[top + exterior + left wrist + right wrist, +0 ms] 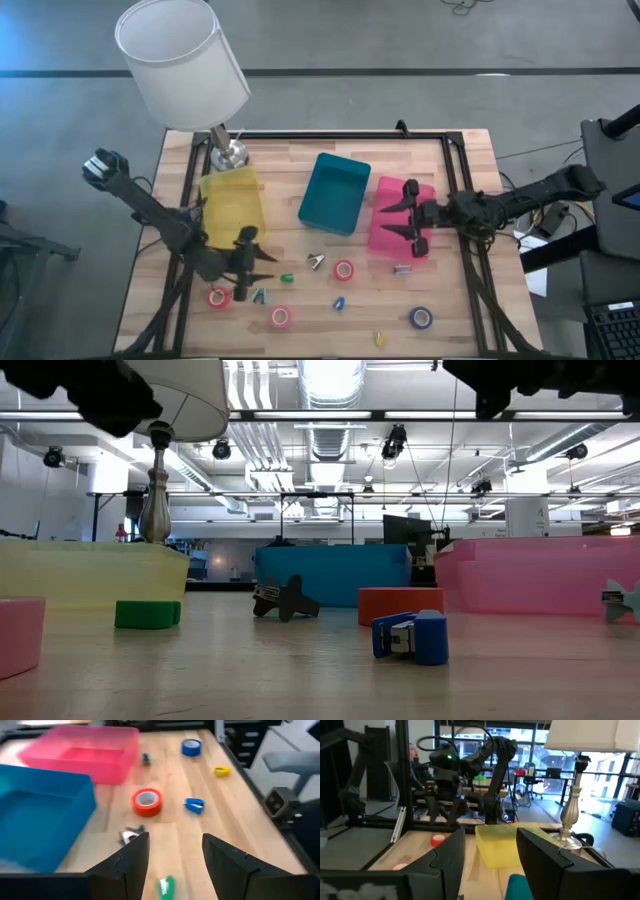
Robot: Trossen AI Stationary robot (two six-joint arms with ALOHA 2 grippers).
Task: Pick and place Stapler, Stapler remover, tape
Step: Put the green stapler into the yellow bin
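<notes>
Two tools released: left tool point(250, 272) hovers near a small green stapler point(287, 278); descend squarely, straddling it before clenching; right tool point(409, 220) waits over the pink plastic bin point(385, 238).

Lighting: even, fairly bright overhead light. Low view shows long ceiling strip lights point(325, 380) in the room behind, blown out to white glare. High view: the wooden table point(480, 300) is evenly lit, shadows soft and short under the bins; the white lamp shade point(180, 62) reads bright, near clipped, and bulges toward the frame's corner.

Low view: the near table surface is soft, and a dark out-of-focus mass sits at each upper corner.

Left wrist view: motion blur overall, edges of the pink bin point(82, 752) smeared.

Right wrist view: bright windows backlight the scene; near fingers dark and soft.
</notes>
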